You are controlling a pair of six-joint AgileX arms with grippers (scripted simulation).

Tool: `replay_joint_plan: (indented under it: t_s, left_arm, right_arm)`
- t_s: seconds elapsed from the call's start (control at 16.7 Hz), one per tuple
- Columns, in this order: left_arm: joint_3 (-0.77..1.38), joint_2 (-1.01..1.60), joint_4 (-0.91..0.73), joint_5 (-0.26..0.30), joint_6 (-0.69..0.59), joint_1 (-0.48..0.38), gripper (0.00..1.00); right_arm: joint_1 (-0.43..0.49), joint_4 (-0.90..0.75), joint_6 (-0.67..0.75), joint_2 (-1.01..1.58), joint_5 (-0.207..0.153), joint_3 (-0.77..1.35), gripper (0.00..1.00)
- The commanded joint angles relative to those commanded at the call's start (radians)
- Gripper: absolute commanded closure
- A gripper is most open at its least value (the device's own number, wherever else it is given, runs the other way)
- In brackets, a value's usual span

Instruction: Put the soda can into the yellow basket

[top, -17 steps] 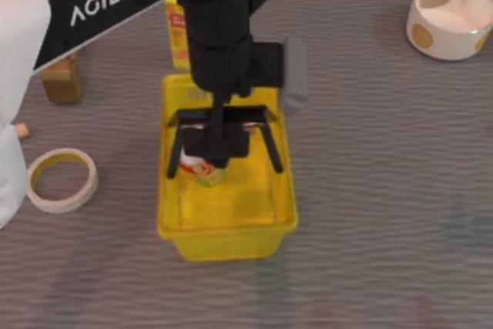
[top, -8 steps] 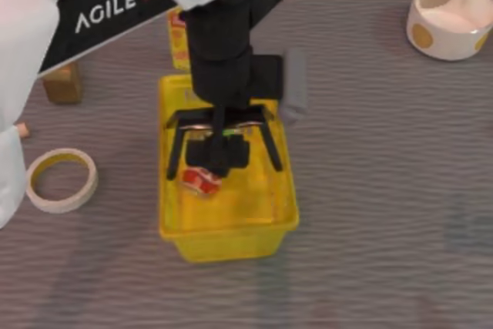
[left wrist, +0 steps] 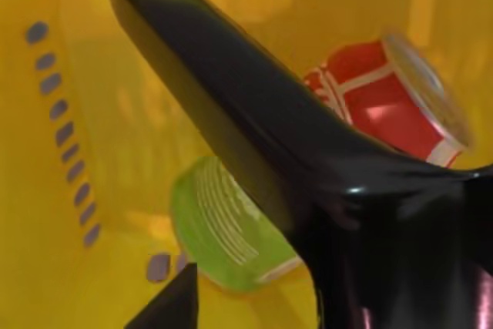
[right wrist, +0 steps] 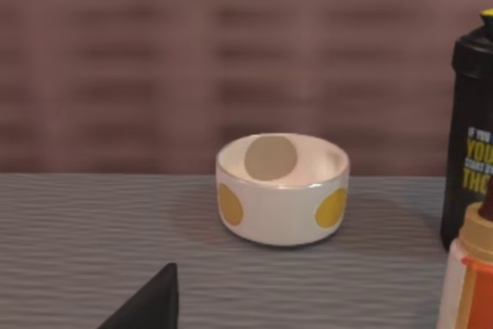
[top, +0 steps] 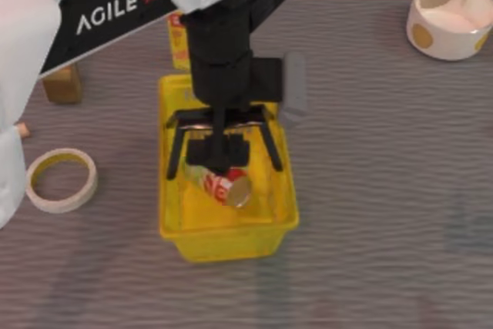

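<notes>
Now the small cylindrical soda can [top: 227, 186], red at its upper part, lime-green at its lower part and silver on top, lies on its side on the floor of the large bright yellow plastic basket [top: 289, 190], loose from the left tool [top: 219, 152]. A second ago it sat up between that tool's fingers above the basket floor; half a second ago it had dropped out and was tipping, and it has since rolled a little toward the desk's right edge. The left wrist view confirms this: the can [left wrist: 370, 98] rests against the basket's slotted wall [left wrist: 62, 98], with one black handle [left wrist: 254, 121] crossing in front of it and not pressing on it. The left tool stands wide, hanging just above the can between the basket's two black folding handles [top: 271, 138].

So the placing itself looks done; what remains, by my judgement, is for the left arm to lift clear without catching a handle.

Around the basket, a yellow juice carton [top: 179, 40] stands toward the desk's far edge, a roll of tape [top: 62, 180] lies near the left edge, and a white bowl with yellow dots [top: 451, 19] sits at the far right corner. The right arm is parked out of the top view; its tool's state I cannot tell.
</notes>
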Motion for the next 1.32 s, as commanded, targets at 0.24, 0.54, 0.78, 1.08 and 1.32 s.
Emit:
replay_joint_plan:
  t_s: [0.24,0.54,0.78,1.08,1.32]
  left_arm:
    - [0.0,0.0,0.0,0.0,0.0,0.0,0.53]
    - [0.0,0.0,0.0,0.0,0.0,0.0,0.9]
    - [0.0,0.0,0.0,0.0,0.0,0.0,1.0]
    - [0.0,0.0,0.0,0.0,0.0,0.0,1.0]
    - [0.0,0.0,0.0,0.0,0.0,0.0,1.0]
  right_arm:
    - [0.0,0.0,0.0,0.0,0.0,0.0,0.0]
    - [0.0,0.0,0.0,0.0,0.0,0.0,0.0]
    - [0.0,0.0,0.0,0.0,0.0,0.0,0.0]
    - [0.0,0.0,0.0,0.0,0.0,0.0,0.0]
    - [0.0,0.0,0.0,0.0,0.0,0.0,0.0]
